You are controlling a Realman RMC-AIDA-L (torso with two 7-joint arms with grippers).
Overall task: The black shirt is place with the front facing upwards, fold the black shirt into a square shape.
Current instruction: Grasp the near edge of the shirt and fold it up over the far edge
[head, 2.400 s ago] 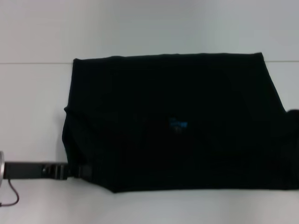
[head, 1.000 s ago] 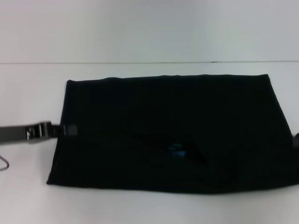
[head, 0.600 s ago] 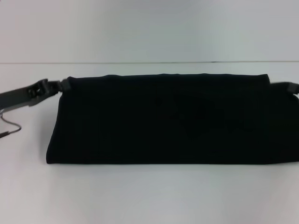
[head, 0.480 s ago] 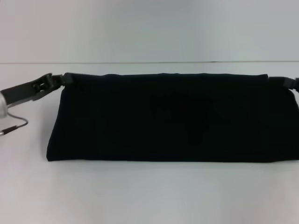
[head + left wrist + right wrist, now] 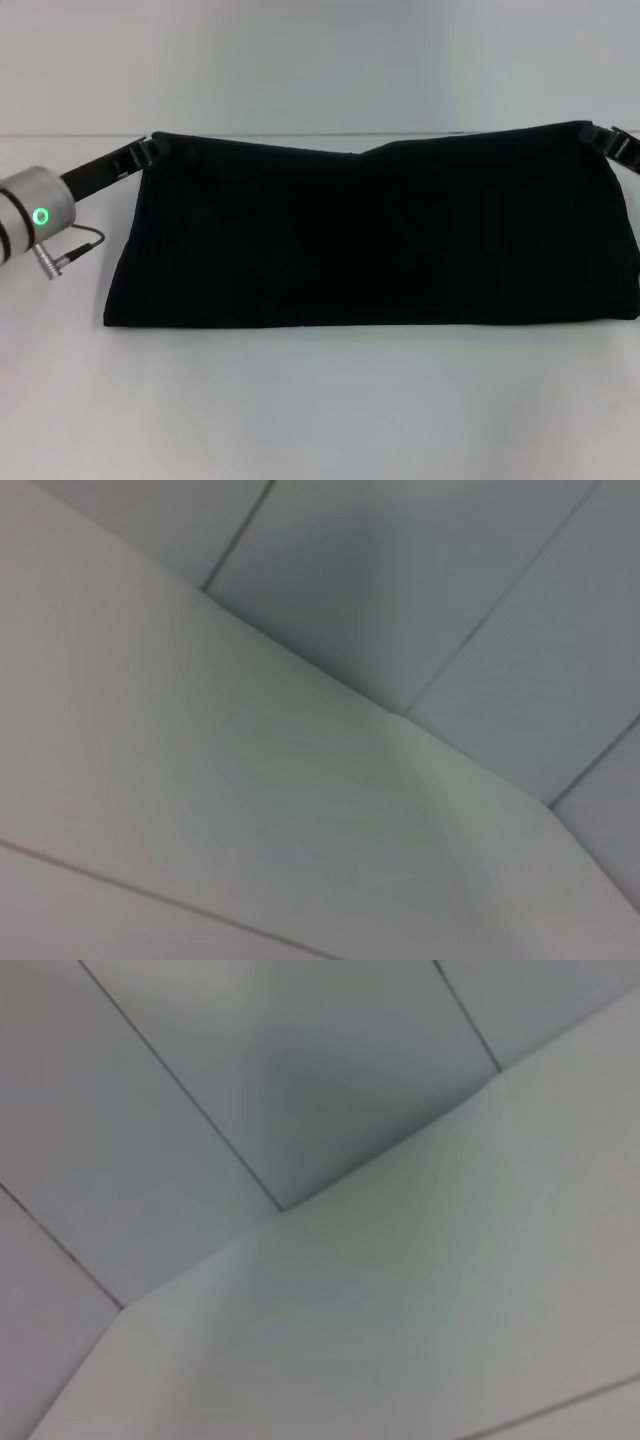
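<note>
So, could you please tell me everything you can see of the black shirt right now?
The black shirt is soft dark cloth folded into a long horizontal band on the white table. No lettering or label shows. Its far edge sags in the middle. The left gripper holds its far left corner and the right gripper its far right corner; the near edge rests on the table.

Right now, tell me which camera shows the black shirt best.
The head view: the black shirt spreads across the white table, held at its far corners by the left gripper and right gripper. Both wrist views show none of it.

Bare lab: white table (image 5: 320, 420), panelled walls (image 5: 400, 590)
</note>
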